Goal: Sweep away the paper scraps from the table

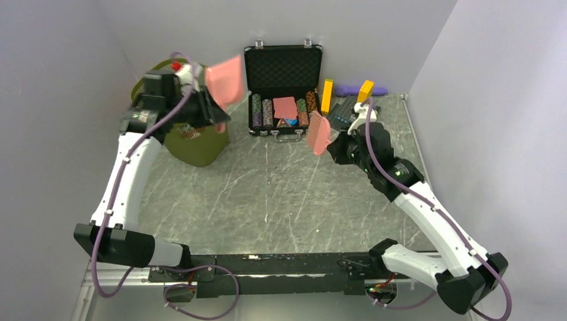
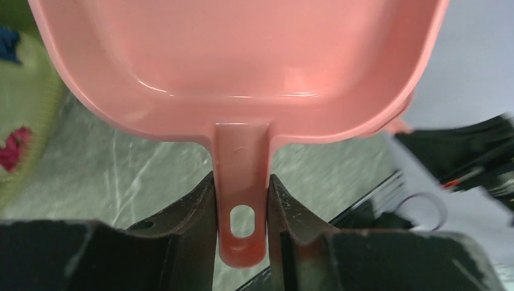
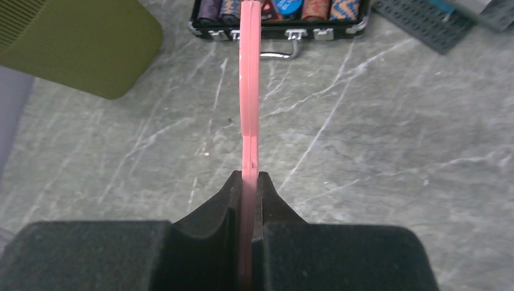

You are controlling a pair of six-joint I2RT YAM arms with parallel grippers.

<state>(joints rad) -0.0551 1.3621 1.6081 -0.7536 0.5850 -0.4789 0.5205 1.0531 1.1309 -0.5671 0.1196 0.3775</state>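
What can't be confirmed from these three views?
1. Contents of the olive-green ribbed bin: in the top view, the left arm and pink plastic dustpan cover its opening; the left wrist view shows only a blurred sliver.
2. A small strip of the grey-green marble table beside the bin: hidden under the left arm in the top view.

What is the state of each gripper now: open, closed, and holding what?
Left gripper: closed on the handle of the pink dustpan.
Right gripper: closed on the pink brush.
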